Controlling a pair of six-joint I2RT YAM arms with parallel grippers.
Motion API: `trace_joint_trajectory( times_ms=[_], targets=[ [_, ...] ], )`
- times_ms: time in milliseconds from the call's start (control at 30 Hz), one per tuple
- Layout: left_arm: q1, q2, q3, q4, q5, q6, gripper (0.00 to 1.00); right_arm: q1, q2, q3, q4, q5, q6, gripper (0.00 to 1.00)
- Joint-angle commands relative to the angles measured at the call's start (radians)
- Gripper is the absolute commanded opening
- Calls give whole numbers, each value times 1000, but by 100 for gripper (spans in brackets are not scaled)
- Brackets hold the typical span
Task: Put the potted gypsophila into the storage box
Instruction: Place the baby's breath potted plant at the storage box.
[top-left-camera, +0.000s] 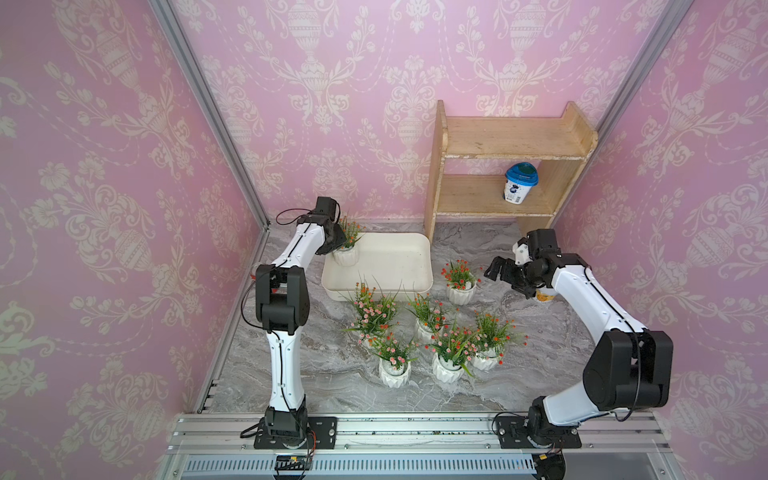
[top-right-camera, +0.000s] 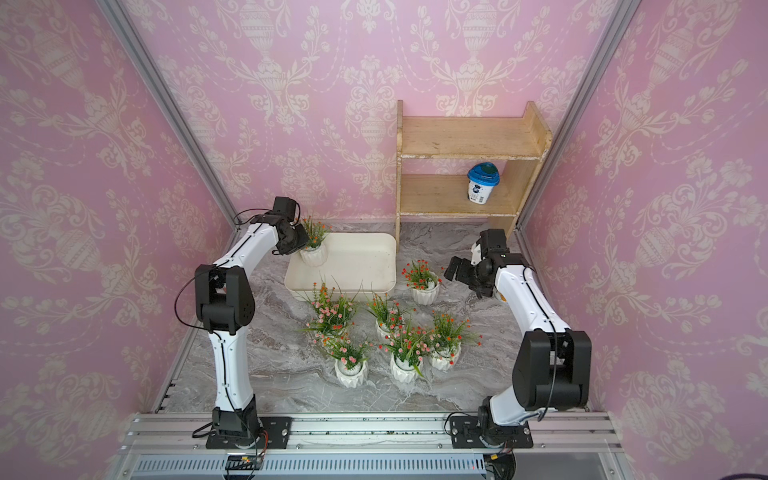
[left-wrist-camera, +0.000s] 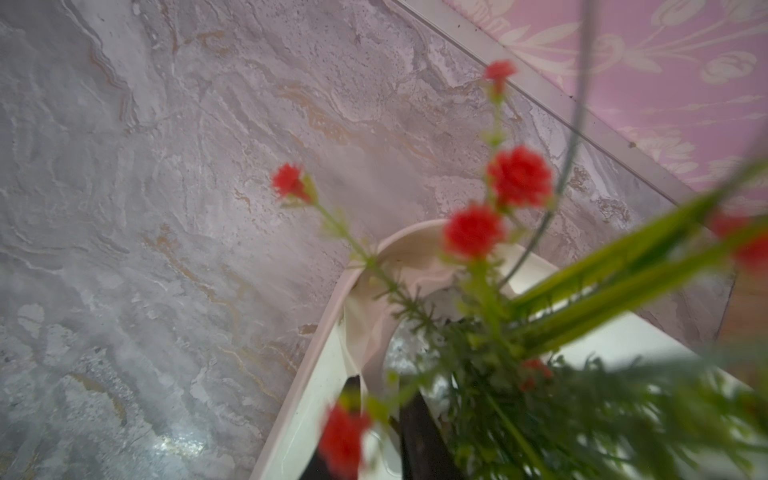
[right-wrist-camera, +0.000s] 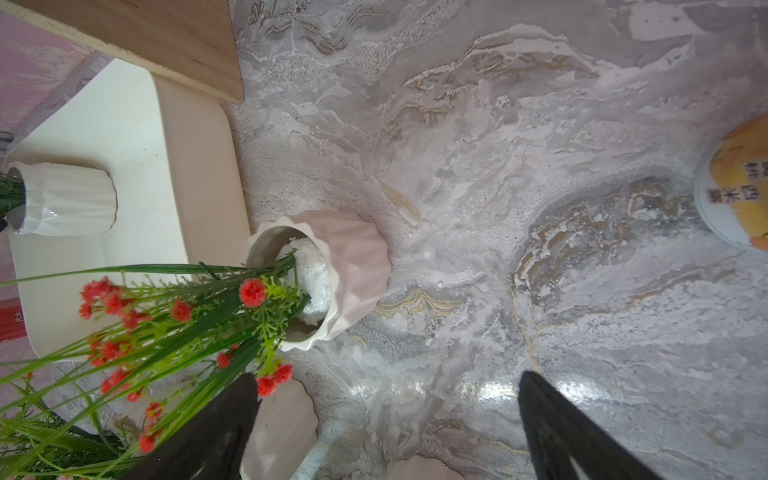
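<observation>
One potted gypsophila (top-left-camera: 345, 254) (top-right-camera: 312, 254) stands upright in the far left corner of the storage box (top-left-camera: 401, 259) (top-right-camera: 361, 262). My left gripper (top-left-camera: 337, 245) (left-wrist-camera: 386, 415) is at its rim, fingers close together on either side of the pot wall. Blur and blossoms hide whether they still press on it. Several more potted gypsophila stand on the table in front of the box, one (top-left-camera: 460, 291) (right-wrist-camera: 353, 266) off its right end. My right gripper (top-left-camera: 496, 270) (right-wrist-camera: 388, 376) hangs open over bare table to the right of that pot, holding nothing.
A wooden two-tier shelf (top-left-camera: 511, 141) stands at the back right with a blue-lidded cup (top-left-camera: 520, 183) on its lower board. An orange-labelled tub (top-left-camera: 544, 296) (right-wrist-camera: 739, 187) sits under the right arm. Pink walls close in on both sides.
</observation>
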Motion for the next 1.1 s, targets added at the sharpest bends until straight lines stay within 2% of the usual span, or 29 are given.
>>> trace_joint_trajectory(
  times_ms=[0,200,300,500,567,700,1067],
  targets=[
    [-7,15,30,8,-31,-21,22,-5,5,-15,15,-10,-19,100],
    [-7,1,31,-7,-43,-17,27,-4,-5,-15,11,-8,-19,100],
    [-7,-34,16,-14,-62,-9,34,-5,-8,-11,8,-8,-19,100],
    [-6,-145,-53,-6,-70,1,63,-5,-27,-11,2,-11,-9,100],
    [-6,-199,-89,0,-77,4,78,-5,-37,-7,-6,0,-3,100],
    [-4,-320,-168,11,-83,6,99,-5,-54,16,-60,70,12,100],
    [-5,-679,-498,-39,-69,24,99,-5,-86,100,-167,108,11,100]
  ],
)
